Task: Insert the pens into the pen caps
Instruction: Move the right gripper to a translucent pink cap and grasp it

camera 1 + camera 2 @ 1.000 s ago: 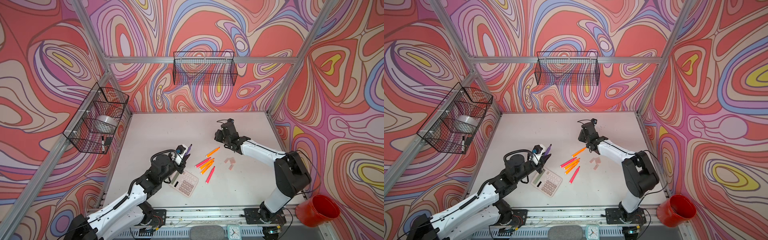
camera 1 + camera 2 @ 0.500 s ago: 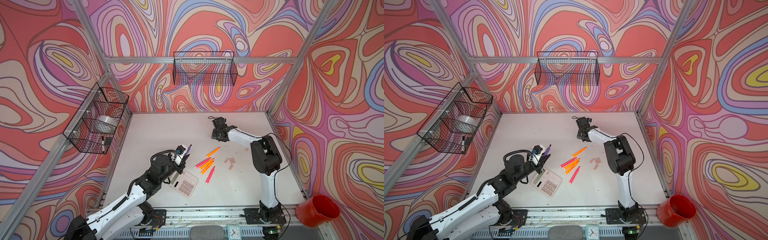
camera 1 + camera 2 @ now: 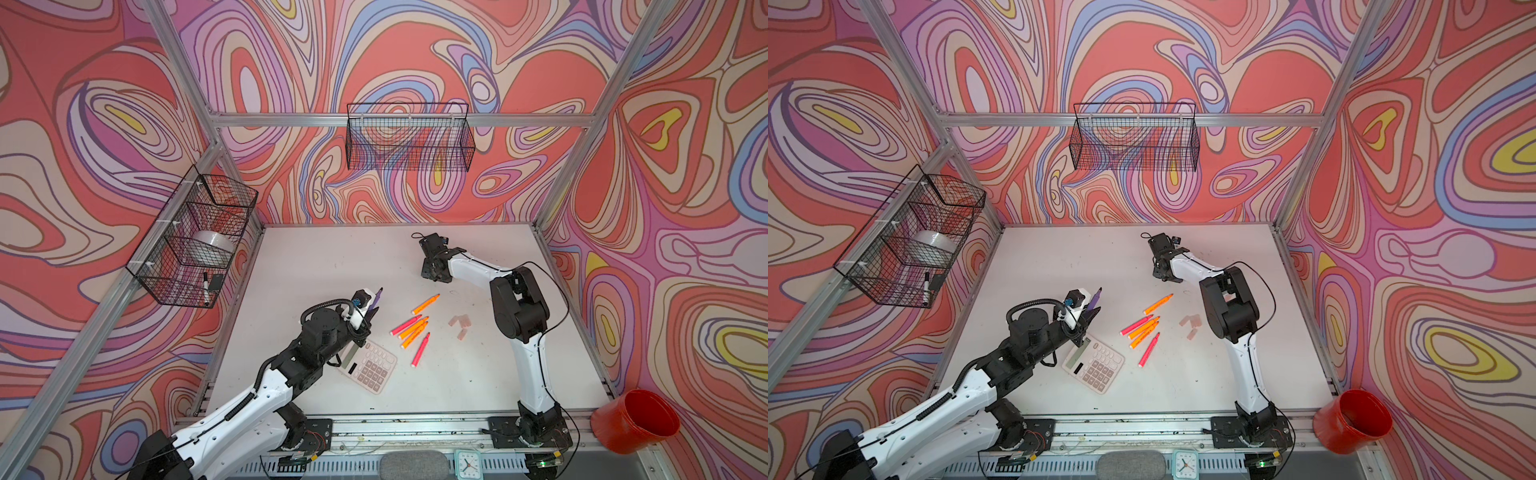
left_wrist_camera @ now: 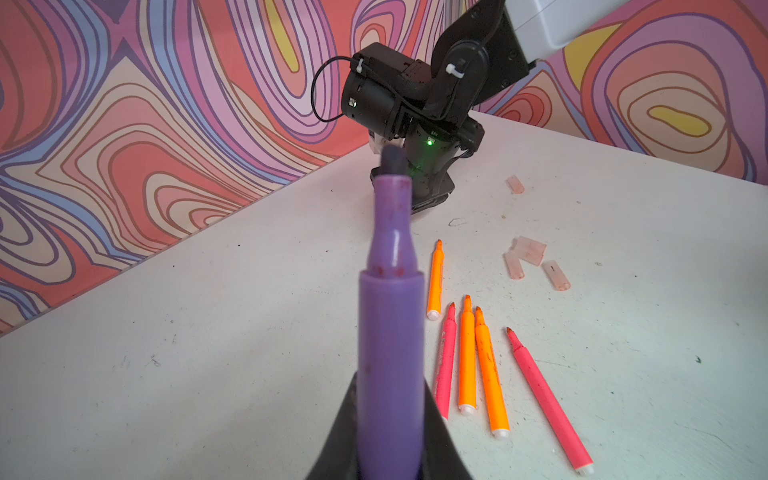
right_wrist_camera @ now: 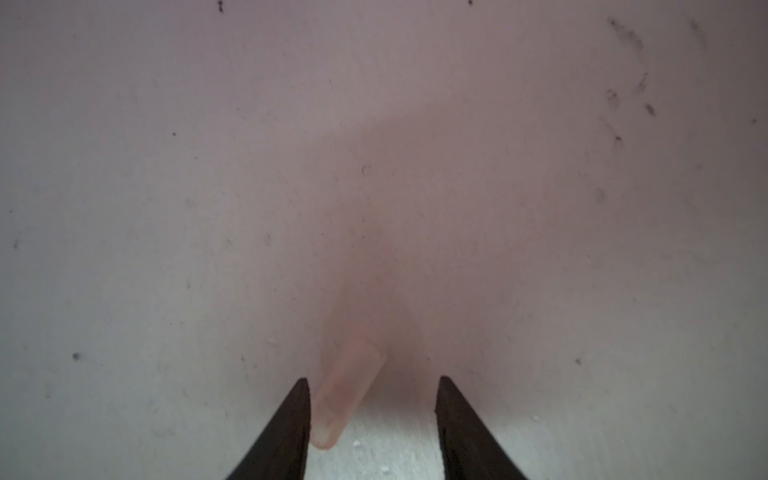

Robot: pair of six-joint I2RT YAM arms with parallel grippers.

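Pens first: the purple plastic marker pen point(image 4: 390, 332) is clenched by the rear of its barrel in the left gripper point(image 3: 372, 309), with its bare pointed tip aimed up toward 1 o'clock. 5 more slim neon marker pens point(image 3: 412, 329), 3 orange and 2 pink, lie loose and uncapped mid-table. A pinkish-beige plastic calculator point(image 3: 370, 368) lies at their 7 o'clock, and several spare pale translucent tube caps point(image 3: 459, 322) at their 3 o'clock.

At the pens' 1 o'clock the right gripper point(image 5: 372, 380) is down at the white tabletop point(image 3: 332, 257). Its fingers are parted around 1 pale translucent pinkish cap point(image 5: 347, 395), which touches 1 finger and clears the other, so nothing is grasped yet.

Pens and caps look light, rigid and smooth. I'd judge the cap apt to skid or roll, so it is best pinched across its middle with the open end left free. The pen wants a hold well behind its tip.
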